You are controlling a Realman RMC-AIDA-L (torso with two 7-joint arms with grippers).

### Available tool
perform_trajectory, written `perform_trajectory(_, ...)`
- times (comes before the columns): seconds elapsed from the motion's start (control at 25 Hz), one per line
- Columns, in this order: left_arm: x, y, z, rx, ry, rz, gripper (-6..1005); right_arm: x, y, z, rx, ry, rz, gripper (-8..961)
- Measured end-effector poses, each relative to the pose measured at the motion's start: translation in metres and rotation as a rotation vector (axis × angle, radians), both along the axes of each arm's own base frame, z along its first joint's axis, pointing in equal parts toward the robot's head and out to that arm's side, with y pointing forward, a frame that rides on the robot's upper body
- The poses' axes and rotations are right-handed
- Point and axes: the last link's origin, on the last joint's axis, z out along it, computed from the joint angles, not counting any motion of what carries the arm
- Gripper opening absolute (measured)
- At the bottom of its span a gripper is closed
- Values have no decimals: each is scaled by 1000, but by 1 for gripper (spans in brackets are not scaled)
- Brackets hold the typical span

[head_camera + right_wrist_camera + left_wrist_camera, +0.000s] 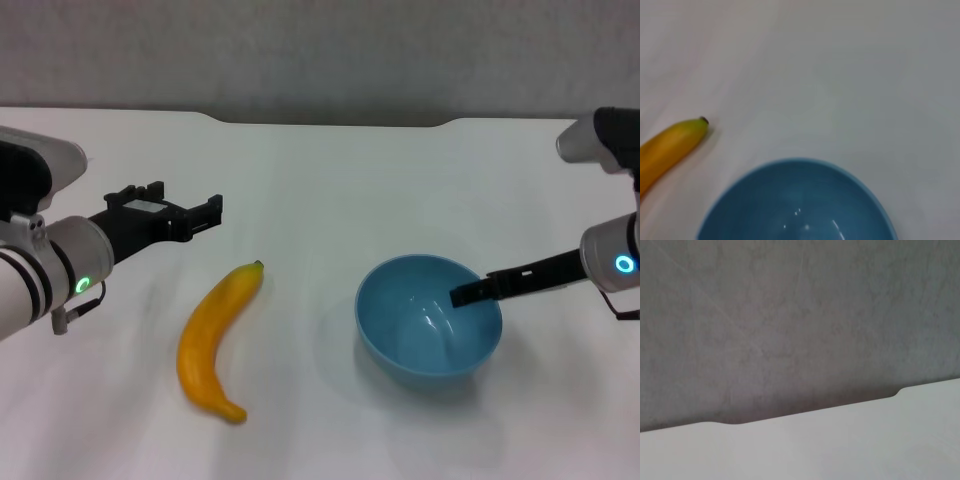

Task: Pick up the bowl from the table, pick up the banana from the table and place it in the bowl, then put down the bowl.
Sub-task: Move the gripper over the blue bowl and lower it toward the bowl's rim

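Note:
The light-blue bowl (pixel 415 335) stands upright on the white table (pixel 320 170), right of centre. The yellow-orange banana (pixel 213 338) lies flat to its left, with its dark stem tip pointing away from me. My right gripper (pixel 466 294) reaches in from the right, its tip over the bowl's right rim and inside the opening. The right wrist view shows the bowl (pixel 800 205) close below and the banana's stem end (pixel 670 145). My left gripper (pixel 185 208) is open and empty, hovering above the table, left of and beyond the banana.
The table's far edge has a notch (pixel 330 123) in front of a grey wall (pixel 320 50). The left wrist view shows only that wall (pixel 800 315) and the table's far edge (pixel 840 440).

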Motion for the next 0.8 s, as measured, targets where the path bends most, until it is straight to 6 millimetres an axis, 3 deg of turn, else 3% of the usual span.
perform_trajectory(0.8, -7, -1, 4, 21, 11, 16, 892, 22, -14, -18, -19, -29, -62, 795)
